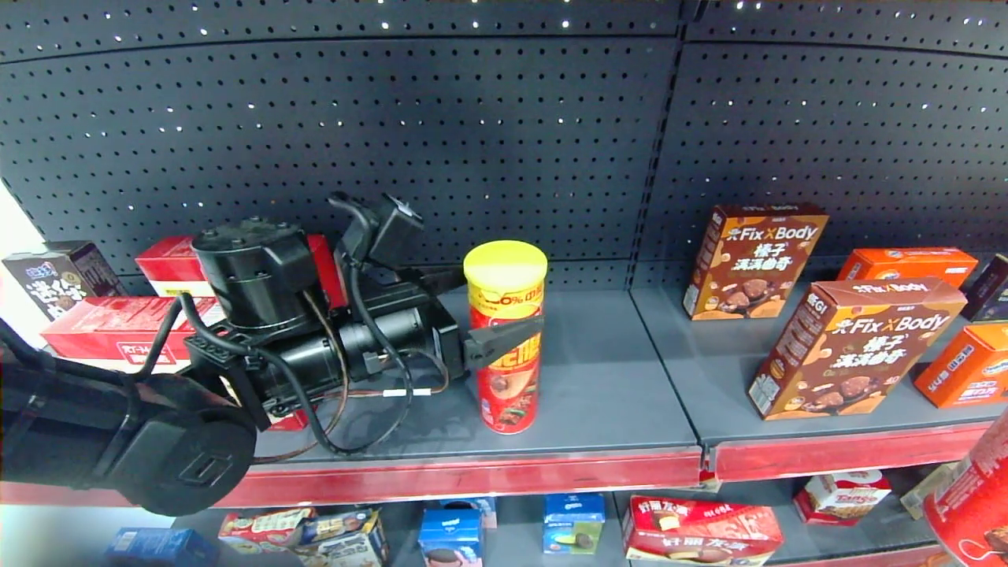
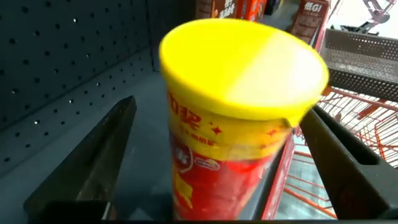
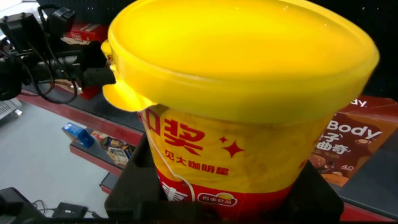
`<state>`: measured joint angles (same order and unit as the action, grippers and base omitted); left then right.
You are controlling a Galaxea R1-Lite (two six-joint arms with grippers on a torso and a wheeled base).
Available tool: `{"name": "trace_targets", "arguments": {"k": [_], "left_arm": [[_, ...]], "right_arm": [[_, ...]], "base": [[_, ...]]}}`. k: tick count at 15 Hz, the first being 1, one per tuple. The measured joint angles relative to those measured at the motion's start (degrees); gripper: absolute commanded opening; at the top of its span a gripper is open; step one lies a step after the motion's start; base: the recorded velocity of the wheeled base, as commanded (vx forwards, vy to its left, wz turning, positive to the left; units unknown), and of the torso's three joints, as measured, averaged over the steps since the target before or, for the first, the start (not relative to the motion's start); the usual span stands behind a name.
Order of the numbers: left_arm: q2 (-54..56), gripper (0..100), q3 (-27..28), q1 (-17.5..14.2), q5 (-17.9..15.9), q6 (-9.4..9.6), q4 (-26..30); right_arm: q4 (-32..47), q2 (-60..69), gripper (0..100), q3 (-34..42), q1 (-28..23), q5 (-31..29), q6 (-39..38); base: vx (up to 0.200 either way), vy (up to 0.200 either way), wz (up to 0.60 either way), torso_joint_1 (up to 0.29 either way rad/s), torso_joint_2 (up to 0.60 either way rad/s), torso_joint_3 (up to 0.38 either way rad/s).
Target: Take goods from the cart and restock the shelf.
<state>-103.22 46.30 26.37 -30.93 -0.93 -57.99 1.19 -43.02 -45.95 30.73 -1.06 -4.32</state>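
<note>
A red chip can with a yellow lid [image 1: 505,339] [image 2: 239,112] stands upright on the grey shelf [image 1: 606,394], near its front edge. My left gripper [image 1: 504,307] [image 2: 217,115] is open and straddles the can's upper half, one finger in front of it and one behind, with a gap showing at one finger [image 2: 93,162]. My right gripper [image 3: 227,202] is shut on a second yellow-lidded chip can [image 3: 242,93], held off to the right of the shelf. That can's red side [image 1: 972,504] shows at the lower right of the head view.
Brown cookie boxes [image 1: 854,346] and orange boxes [image 1: 965,366] fill the shelf's right bay. Red boxes [image 1: 118,331] lie at the left behind my arm. Small packs line the lower shelf [image 1: 701,528]. A red wire cart [image 2: 367,93] stands beyond the shelf edge.
</note>
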Motion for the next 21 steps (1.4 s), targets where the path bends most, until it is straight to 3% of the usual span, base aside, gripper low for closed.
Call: {"name": "trace_targets", "arguments": {"k": [4,10,12,16,19,21], "left_arm": [[3.50,100,-1.68,-0.51,0.50,0.06,0.05],[12.20,100,-4.16,-6.30,2.57,-0.02,0.84],[15.43,100,-4.99,-7.77,8.79,-0.11,1.67],[21.31,100,-7.58,-8.35,18.18,-0.11,4.32],[27.64,100,-9.47,-8.37,25.47,-0.09,12.64],[32.27,100,-11.63,-9.42,28.93,-0.11,15.37]], "right_arm": [[0.02,-0.02,0,0.02,0.00,0.00,0.02],[-0.05,0.00,0,0.52,-0.09,0.02,0.00],[0.00,0.00,0,1.13,-0.09,0.00,0.00],[-0.05,0.28,0,1.38,-0.09,-0.05,0.00],[-0.05,0.39,0,1.38,-0.09,0.00,0.02],[-0.05,0.41,0,1.60,-0.09,0.00,0.00]], "base": [[0.000,0.000,0.00,0.000,0.00,0.000],[0.000,0.000,0.00,0.000,0.00,0.000],[0.000,0.000,0.00,0.000,0.00,0.000],[0.000,0.000,0.00,0.000,0.00,0.000],[0.000,0.000,0.00,0.000,0.00,0.000],[0.000,0.000,0.00,0.000,0.00,0.000]]}}
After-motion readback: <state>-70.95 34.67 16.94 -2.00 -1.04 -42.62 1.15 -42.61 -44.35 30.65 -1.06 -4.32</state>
